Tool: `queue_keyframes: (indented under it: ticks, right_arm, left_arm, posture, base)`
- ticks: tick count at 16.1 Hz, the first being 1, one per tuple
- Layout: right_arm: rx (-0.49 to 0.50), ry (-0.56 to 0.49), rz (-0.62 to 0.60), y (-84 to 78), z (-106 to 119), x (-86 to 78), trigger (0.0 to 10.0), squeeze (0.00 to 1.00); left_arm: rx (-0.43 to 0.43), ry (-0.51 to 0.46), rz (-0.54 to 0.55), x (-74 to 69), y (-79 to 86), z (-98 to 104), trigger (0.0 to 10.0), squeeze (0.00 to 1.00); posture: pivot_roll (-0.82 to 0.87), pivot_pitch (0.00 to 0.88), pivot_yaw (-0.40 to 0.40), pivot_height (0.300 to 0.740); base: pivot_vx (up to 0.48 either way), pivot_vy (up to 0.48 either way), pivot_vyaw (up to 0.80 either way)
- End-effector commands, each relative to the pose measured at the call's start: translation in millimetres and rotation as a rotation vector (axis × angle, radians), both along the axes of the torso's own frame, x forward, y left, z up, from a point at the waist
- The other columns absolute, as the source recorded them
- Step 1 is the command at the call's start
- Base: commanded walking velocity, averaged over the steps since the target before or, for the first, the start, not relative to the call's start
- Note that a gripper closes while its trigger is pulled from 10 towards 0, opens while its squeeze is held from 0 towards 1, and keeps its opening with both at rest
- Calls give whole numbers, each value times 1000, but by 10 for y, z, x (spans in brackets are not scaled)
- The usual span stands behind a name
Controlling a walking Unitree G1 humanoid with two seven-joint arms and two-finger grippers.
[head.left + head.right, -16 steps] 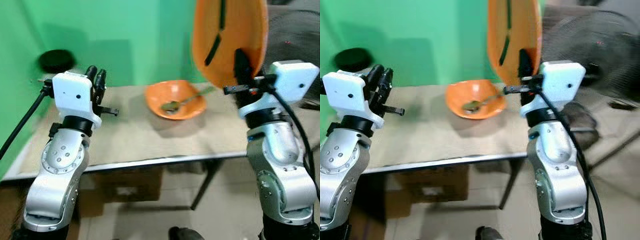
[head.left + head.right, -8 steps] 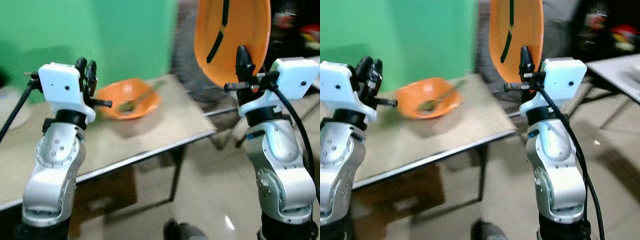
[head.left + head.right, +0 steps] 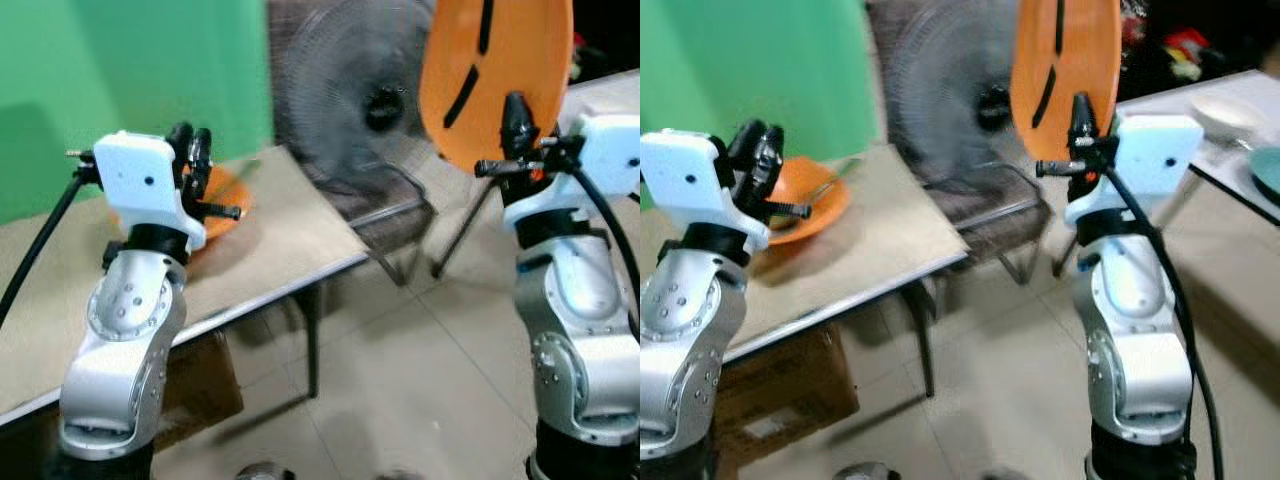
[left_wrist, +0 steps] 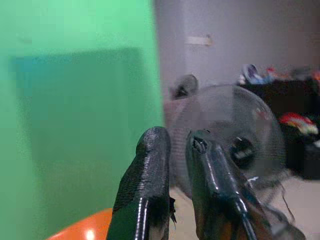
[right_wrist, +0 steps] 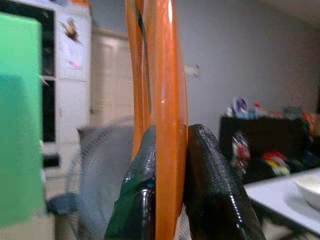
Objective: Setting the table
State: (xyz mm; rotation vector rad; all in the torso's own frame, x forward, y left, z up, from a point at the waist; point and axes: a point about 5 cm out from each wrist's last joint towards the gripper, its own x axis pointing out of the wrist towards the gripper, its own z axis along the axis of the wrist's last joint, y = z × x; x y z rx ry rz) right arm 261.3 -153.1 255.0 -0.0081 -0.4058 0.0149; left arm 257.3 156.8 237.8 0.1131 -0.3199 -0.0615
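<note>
Right wrist view has the orange plate [image 5: 160, 100] edge-on, standing upright between the two black fingers [image 5: 212, 195] of the right gripper [image 3: 1080, 115], which is clamped on its lower rim. From the head views the plate rises above that gripper, raised high at the robot's right, its orange face marked with dark stripes, well apart from the surface [image 3: 270, 250].

Beyond the plate stands a large grey floor fan [image 3: 950, 120], blurred, with a metal-framed chair [image 3: 1000, 215] just beneath it. Past the right gripper, to the robot's right, a second table [image 3: 1240, 130] carries a pale bowl [image 3: 1225, 108] and a teal dish [image 3: 1265, 170].

Over at the robot's left, the left gripper [image 3: 190, 160] is raised over the surface with its fingers [image 4: 150, 190] drawn narrow, a slim gap between them and nothing held. Just past it an orange bowl [image 3: 815, 195] sits on the surface with a spoon [image 3: 835, 175] resting in it. A green wall [image 3: 130, 70] backs that side, and a cardboard box [image 3: 780, 400] sits on the floor under the surface.
</note>
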Motion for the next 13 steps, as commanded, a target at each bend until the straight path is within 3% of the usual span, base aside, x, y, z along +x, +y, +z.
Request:
queue_keyframes:
  ticks: [1,2,3,6,8,10,12,13]
  right_arm:
    - [-9,19,-47,-76,-28,-38,10000,0]
    - [-20,124,-52,-63,-259,-40,10000,0]
    - [-27,150,-70,-69,-354,-56,10000,0]
    - [-47,209,-177,-215,-552,-116,10000,0]
    - [-50,257,-148,-202,-670,-153,10000,0]
    - [-115,307,-113,-134,-818,-222,10000,0]
    - [-78,353,-86,-120,-902,-278,10000,0]
    - [-6,397,-54,-108,-971,-307,10000,0]
  left_arm:
    - [43,44,-56,8,-110,-75,10000,0]
    - [146,113,-120,1,-194,-273,10000,0]
    - [151,143,-132,-11,-199,-375,10000,0]
    - [91,225,-121,-78,-102,-610,10000,0]
    - [92,264,-119,-123,-80,-734,10000,0]
    - [61,303,-66,-181,21,-870,10000,0]
    - [73,308,-53,-218,58,-896,10000,0]
    - [59,305,-42,-246,86,-889,10000,0]
  posture:
    - [39,0,-5,740]
    - [37,0,1,740]
    - [35,0,1,740]
    - [14,0,6,740]
    - [10,0,8,740]
    - [-1,0,13,740]
    - [6,0,6,740]
    - [14,0,-11,740]
  base:
    - [0,0,-800]
    - [0,0,-800]
    - [0,0,-800]
    - [0,0,-800]
    - [0,0,-800]
    - [0,0,-775]
    - [0,0,-763]
    - [0,0,0]
